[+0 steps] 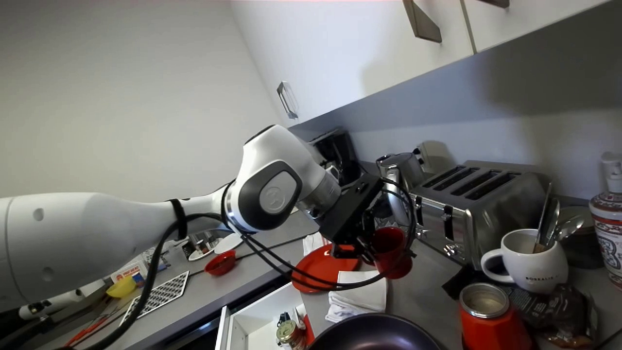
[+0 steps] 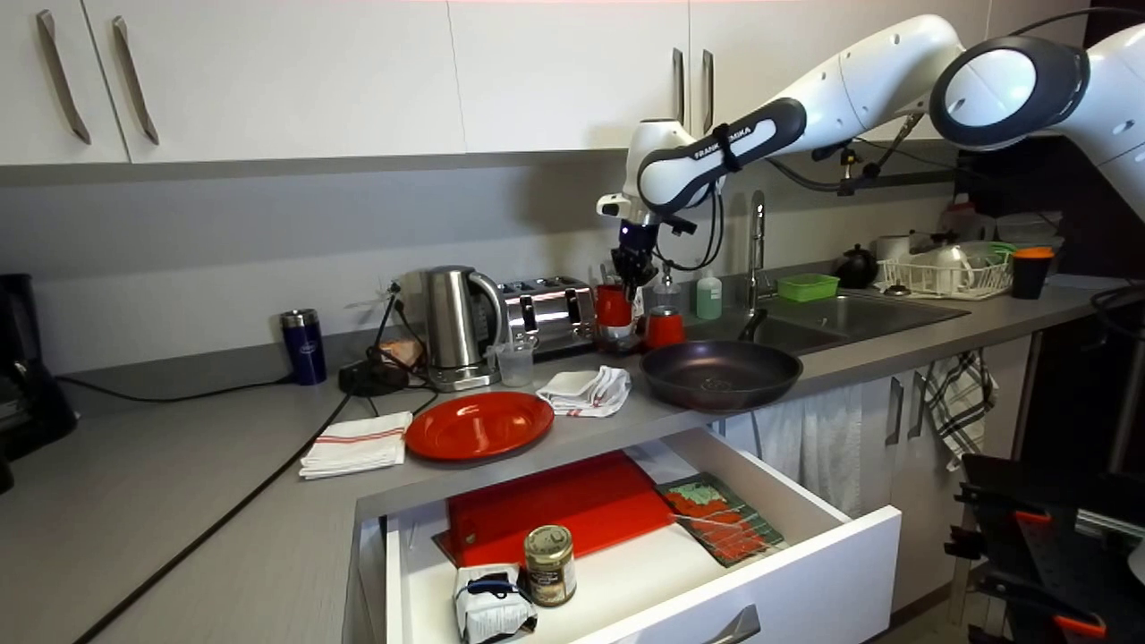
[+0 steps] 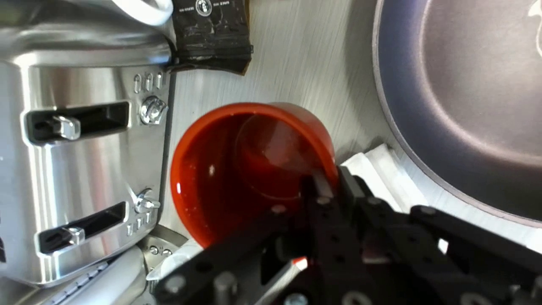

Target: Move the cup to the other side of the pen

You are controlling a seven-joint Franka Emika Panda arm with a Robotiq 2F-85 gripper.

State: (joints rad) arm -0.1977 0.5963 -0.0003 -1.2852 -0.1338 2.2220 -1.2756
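Wrist view: your black gripper (image 3: 332,186) pinches the wall of the small plain red cup (image 3: 250,169), one finger inside it; you have it between the shiny steel toaster (image 3: 95,165) and the round dark frying pan (image 3: 478,101), held above the grey countertop (image 3: 296,55).

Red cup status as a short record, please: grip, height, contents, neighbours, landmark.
object: red cup
grip: end effector shut on the rim, one finger inside, one outside
height: appears to be above the counter
contents: none visible; part of the inside is dark
neighbours: between toaster and dark pan in the wrist view
landmark: no pen visible; perhaps the dark pan is meant
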